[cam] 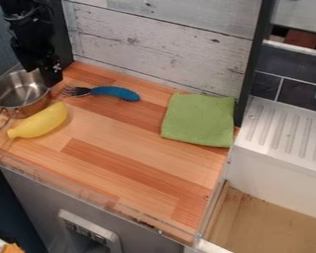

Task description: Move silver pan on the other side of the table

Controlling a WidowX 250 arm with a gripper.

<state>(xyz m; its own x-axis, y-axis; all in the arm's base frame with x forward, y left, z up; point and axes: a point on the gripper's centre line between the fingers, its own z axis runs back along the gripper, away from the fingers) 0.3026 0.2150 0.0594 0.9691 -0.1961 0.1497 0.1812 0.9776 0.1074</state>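
Gripper [43, 78] at edge of silver pan [18, 90]; banana [40, 121], cloth [199, 120] well apart.

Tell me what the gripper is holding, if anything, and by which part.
Cannot be told: the gripper is at the far rim of the silver pan, but whether it holds that rim is unclear.

One camera view, fixed: we look down at a slant from above the front of the counter [121, 163], facing the plank wall [154, 39] behind the gripper [43, 76]. Range: middling; we reach the white ribbed ledge [283, 129], well right of the gripper in view.
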